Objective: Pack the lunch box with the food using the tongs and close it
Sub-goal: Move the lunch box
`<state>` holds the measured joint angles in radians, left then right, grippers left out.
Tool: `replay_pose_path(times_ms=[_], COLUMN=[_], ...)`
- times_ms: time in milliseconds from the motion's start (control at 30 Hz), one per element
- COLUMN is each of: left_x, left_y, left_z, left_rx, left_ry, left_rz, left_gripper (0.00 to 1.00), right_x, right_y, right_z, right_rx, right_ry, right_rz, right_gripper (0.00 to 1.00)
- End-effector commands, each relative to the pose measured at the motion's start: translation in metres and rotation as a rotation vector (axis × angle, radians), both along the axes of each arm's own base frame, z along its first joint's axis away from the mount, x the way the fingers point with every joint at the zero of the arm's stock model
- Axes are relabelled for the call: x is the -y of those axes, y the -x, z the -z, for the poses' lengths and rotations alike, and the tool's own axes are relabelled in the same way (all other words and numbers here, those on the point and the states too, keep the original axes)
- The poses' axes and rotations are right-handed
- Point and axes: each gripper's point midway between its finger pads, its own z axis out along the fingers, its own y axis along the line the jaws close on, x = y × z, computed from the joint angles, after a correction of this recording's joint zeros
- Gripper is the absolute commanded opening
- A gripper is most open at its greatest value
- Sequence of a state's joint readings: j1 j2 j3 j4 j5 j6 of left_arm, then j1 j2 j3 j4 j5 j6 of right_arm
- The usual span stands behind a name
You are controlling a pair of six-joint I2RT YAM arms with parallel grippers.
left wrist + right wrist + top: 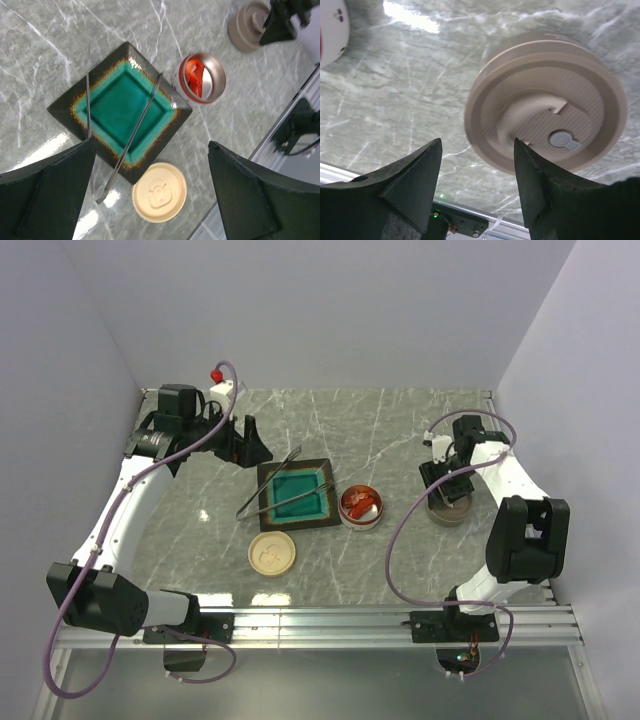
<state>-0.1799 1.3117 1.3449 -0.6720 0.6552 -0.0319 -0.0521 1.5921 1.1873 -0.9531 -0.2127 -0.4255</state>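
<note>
The tongs (268, 483) lie spread across the teal tray (322, 519); in the left wrist view their arms (135, 134) cross the tray (65, 112). My left gripper (245, 445) hangs open above the tray's far left corner, fingers (50, 190) holding nothing. The round lunch box (360, 508) stands right of the tray with red-orange food (194, 75) inside. Its cream inner lid (272, 551) lies in front of the tray. My right gripper (443, 483) is open just above the taupe outer lid (547, 100), with nothing between its fingertips (434, 150).
The taupe lid (448, 510) sits near the table's right side, close to the right arm. An aluminium rail (330, 622) runs along the near edge. A white bracket with a red knob (220, 380) is mounted on my left arm's wrist.
</note>
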Motion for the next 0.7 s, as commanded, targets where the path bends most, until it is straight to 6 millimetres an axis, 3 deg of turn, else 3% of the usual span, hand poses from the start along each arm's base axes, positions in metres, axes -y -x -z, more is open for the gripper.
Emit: replay_pose_path(times_ms=[0, 200, 300, 400, 433, 500, 533, 667], left_x=[-0.002, -0.009, -0.010, -0.013, -0.012, -0.017, -0.015, -0.023], left_y=[0.012, 0.029, 0.047, 0.070, 0.088, 0.100, 0.115, 0.143], left_z=[0.003, 0.033, 0.045, 0.072, 0.088, 0.102, 0.121, 0.158], left_rx=[0.044, 0.036, 0.066, 0.099, 0.085, 0.176, 0.171, 0.315], left_ry=[-0.060, -0.160, -0.191, -0.275, -0.306, -0.398, -0.425, -0.575], left_rz=[0.106, 0.218, 0.319, 0.449, 0.511, 0.621, 0.689, 0.941], left_gripper=[1.00, 1.00, 0.95, 0.84, 0.78, 0.72, 0.69, 0.63], right_x=[-0.006, -0.010, -0.013, -0.025, -0.029, -0.040, -0.043, -0.057], right_y=[-0.007, -0.003, -0.002, -0.005, -0.006, -0.008, -0.009, -0.009], right_z=[-0.019, -0.025, -0.031, -0.049, -0.054, -0.069, -0.074, -0.092], right_rx=[0.038, 0.035, 0.051, 0.122, 0.144, 0.197, 0.217, 0.276], right_ry=[-0.022, -0.034, -0.050, -0.112, -0.133, -0.191, -0.206, -0.283], right_rz=[0.002, -0.016, -0.035, -0.081, -0.094, -0.122, -0.130, -0.162], right_gripper=[0.66, 0.67, 0.66, 0.66, 0.67, 0.69, 0.70, 0.82])
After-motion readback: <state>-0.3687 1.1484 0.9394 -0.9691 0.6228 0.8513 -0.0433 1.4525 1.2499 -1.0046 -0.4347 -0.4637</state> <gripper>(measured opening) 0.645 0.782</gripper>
